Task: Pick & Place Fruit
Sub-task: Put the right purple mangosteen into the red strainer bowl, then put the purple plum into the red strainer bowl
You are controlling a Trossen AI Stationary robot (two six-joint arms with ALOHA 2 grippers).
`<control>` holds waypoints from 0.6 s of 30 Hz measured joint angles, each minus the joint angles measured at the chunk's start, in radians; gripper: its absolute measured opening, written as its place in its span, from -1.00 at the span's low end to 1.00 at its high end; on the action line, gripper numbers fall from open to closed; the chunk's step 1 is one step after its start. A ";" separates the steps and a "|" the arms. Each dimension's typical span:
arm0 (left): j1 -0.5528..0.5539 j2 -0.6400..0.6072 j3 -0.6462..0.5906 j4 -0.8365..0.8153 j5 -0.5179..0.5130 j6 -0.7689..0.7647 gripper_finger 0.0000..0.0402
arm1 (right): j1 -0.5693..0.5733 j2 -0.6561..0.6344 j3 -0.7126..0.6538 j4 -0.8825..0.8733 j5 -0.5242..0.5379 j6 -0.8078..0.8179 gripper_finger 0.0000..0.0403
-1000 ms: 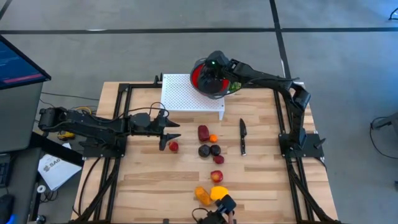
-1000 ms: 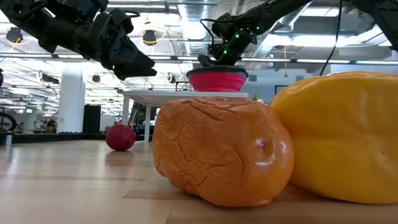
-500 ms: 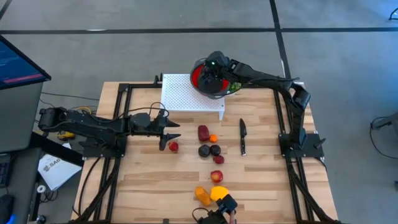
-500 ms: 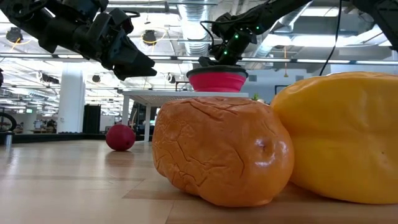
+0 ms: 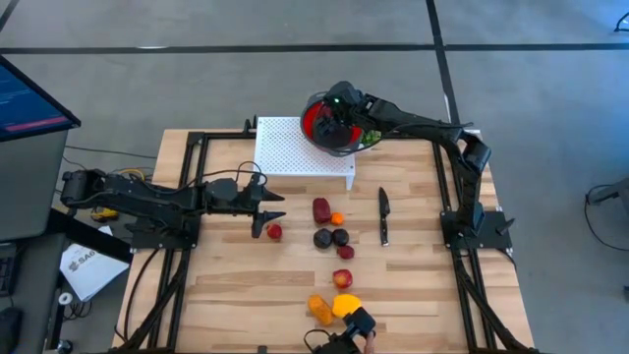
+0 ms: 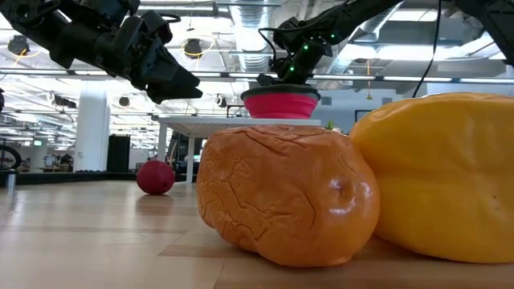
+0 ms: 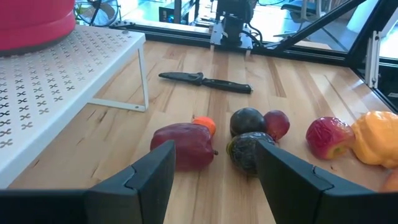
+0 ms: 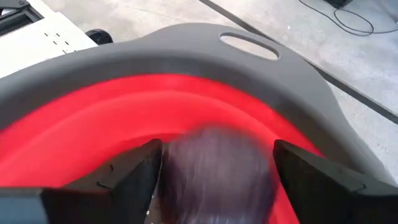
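The red bowl (image 5: pixel 316 120) with a grey rim stands on the white perforated rack (image 5: pixel 295 152). My right gripper (image 8: pixel 217 177) is over the bowl with its fingers spread. A blurred dark purple fruit (image 8: pixel 214 168) shows between them, above the bowl's red inside (image 8: pixel 93 130). My left gripper (image 5: pixel 265 214) is open and empty, well above the table beside a red fruit (image 5: pixel 274 232). A red piece (image 7: pixel 182 145), a small orange one (image 7: pixel 204 124), two dark purple ones (image 7: pixel 247 119) and a maroon one (image 7: pixel 277 123) lie on the table ahead of it. Red, orange and yellow (image 5: pixel 346 304) pieces lie nearer the front edge. My right gripper has the blurred dark purple fruit between its two fingers, which point down into the bowl from above. I cannot tell whether the fingers touch it.
A slim black knife (image 5: pixel 383 216) lies on the table right of the fruit cluster. The rack's leg (image 7: pixel 143 74) stands near the red piece. Black frame rails run along the table's left and right sides. A camera mount (image 5: pixel 356 324) sits at the front edge.
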 joint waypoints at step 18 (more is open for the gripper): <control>-0.006 0.000 0.000 -0.002 0.003 0.000 0.06 | 0.246 -0.219 -0.009 -0.032 0.237 -0.240 0.48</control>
